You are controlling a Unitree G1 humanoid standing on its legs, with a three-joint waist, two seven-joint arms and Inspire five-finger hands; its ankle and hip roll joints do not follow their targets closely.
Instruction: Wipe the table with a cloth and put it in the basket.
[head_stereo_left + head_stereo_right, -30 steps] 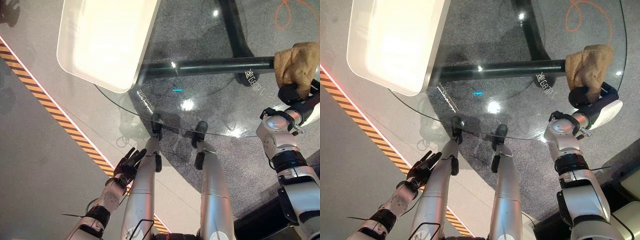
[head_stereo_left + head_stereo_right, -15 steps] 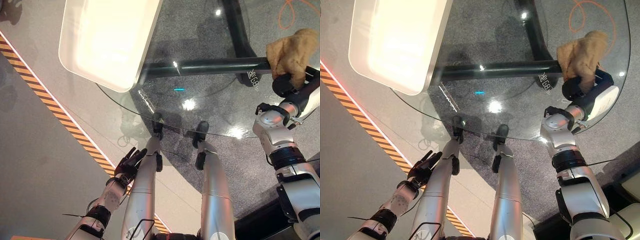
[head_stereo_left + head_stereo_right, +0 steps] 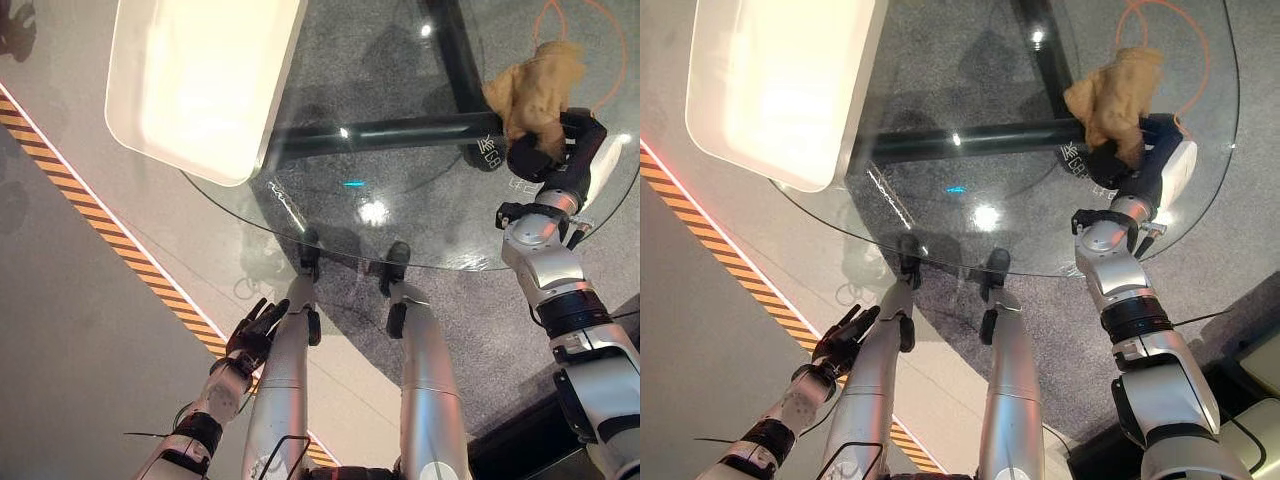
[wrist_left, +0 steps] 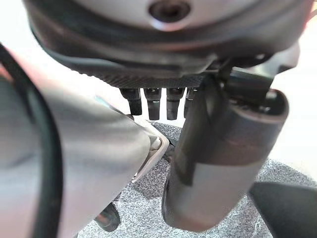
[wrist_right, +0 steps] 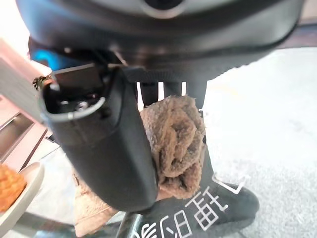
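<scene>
Bench (image 3: 420, 215): round clear glass top on a black base, grey carpet showing through.
Basket (image 3: 195, 80): white rectangular tub, standing on the bench's far left part, overhanging its rim.
Cloth (image 3: 535, 85): tan, bunched, on the bench's right side above the black crossbar.
Right hand (image 3: 545, 150): over the glass, fingers (image 5: 106, 148) curled round the cloth.
Left hand (image 3: 255, 330): low beside the bench, well apart from the cloth, fingers straight and spread, holding nothing.
Floor: black-and-orange striped tape (image 3: 120, 245) running diagonally at left.
</scene>
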